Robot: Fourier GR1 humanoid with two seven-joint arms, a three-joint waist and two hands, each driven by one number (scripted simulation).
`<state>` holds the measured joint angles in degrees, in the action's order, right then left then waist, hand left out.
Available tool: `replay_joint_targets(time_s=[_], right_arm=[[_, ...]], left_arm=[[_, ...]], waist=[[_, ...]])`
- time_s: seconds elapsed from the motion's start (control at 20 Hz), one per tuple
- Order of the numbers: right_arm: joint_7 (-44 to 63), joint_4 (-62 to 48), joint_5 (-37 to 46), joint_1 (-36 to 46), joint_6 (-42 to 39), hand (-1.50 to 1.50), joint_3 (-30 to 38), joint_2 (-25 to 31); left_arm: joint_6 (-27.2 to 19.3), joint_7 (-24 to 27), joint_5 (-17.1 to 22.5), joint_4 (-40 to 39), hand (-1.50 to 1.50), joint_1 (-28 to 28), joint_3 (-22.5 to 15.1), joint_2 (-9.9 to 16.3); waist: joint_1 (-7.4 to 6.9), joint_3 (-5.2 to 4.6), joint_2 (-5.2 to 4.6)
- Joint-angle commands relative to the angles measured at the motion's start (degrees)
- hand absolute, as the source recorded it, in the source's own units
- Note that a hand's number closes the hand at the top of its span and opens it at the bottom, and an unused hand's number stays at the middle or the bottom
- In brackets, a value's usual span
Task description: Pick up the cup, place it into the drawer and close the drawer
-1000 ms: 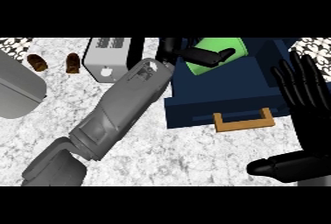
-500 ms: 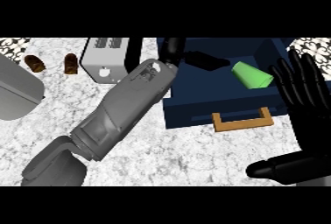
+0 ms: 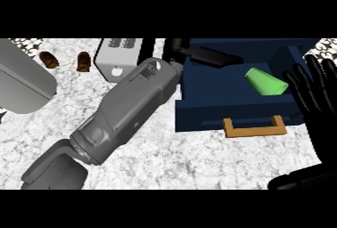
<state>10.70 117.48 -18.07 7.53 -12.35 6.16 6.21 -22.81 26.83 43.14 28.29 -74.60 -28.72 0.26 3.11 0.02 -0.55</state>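
One green cup (image 3: 266, 82) lies in the drawer (image 3: 217, 109), apart from left fingers (image 3: 214, 55).

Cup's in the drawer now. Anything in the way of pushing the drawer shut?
The left hand blocks it. The green cup lies on its side inside the open blue drawer, below its walls as far as the head view shows. The left hand hangs over the drawer's far-left corner. The right hand is open beside the drawer's right edge, near the tan handle.

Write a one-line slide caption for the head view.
Green cup lies in the open blue drawer; left hand open above the drawer's far-left corner, right hand resting open.
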Motion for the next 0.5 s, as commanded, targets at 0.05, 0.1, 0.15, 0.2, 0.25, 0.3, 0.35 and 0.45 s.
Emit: replay_joint_targets(time_s=[0.05, 0.1, 0.15, 0.2, 0.25, 0.3, 0.35, 0.45], right_arm=[[-0.2, 2.1, -4.8, -2.8, -4.7, 1.5, 4.0, 4.1], [-2.1, 1.2, 0.0, -3.2, -3.6, 1.5, -0.4, 1.1], [0.8, 2.3, -4.4, -2.7, -6.1, 1.5, 4.1, 6.1], [2.2, 3.0, -1.7, -2.2, -5.9, 1.5, 0.8, 5.8], [0.5, 0.8, -0.2, -2.3, -7.9, 1.5, 1.7, 7.6], [-2.0, 1.0, 3.8, -2.9, -9.0, 1.5, -0.5, 7.3], [-1.4, 5.2, 4.8, -6.0, -9.0, 1.5, -0.8, 7.6], [-2.2, 2.8, 5.6, -5.1, -10.0, 1.5, -0.2, 8.5]], left_arm=[[0.5, -0.8, 1.3, 3.1, -1.5, 1.3, 3.8, -0.3], [2.0, -2.4, 1.3, 5.5, -1.5, 3.0, 4.0, 2.8], [-1.1, -1.3, 1.0, 9.0, -1.5, 6.6, 3.1, 1.0], [1.8, -1.5, 1.6, 6.9, -1.5, 4.4, 5.3, 3.5], [1.1, -2.0, 1.4, 10.5, -1.5, 7.0, 4.4, 4.7], [-0.2, -1.3, 1.4, 9.2, -1.5, 5.3, 5.8, 4.2], [-1.2, -2.2, 1.9, 13.0, -1.5, 8.0, 5.7, 4.5], [-1.4, -4.1, 1.8, 17.4, -1.5, 12.5, 5.6, 7.7]], waist=[[-2.16, 0.0, 0.6], [-3.19, -0.03, 0.76], [-3.68, -0.04, 1.12], [-3.04, -0.05, 0.72], [-4.12, -0.05, 1.01], [-3.5, -0.03, 0.74], [-3.81, -0.05, 1.19], [-4.69, -0.04, 1.2]])
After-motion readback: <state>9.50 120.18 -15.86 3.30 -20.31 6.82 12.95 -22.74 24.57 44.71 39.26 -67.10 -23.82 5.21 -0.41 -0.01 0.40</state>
